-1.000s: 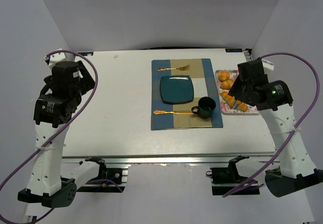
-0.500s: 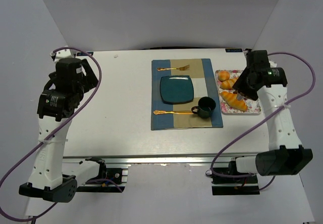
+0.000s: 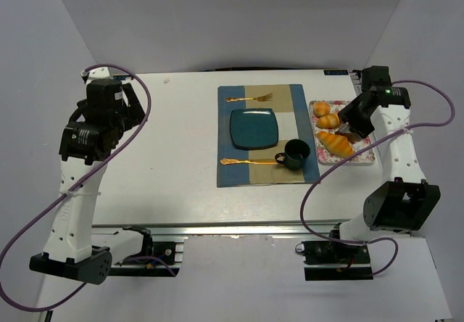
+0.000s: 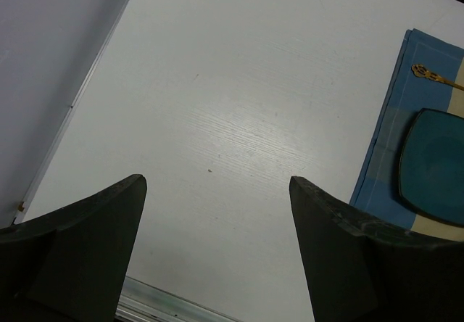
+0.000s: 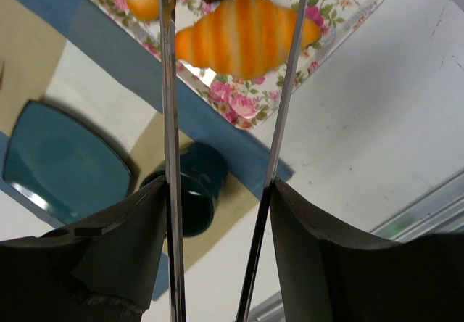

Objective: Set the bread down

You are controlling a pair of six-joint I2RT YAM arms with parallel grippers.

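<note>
Even, bright overhead light; soft shadows at 12 o'clock behind the table (image 3: 181, 148); wrist views blur near fingers.
</note>
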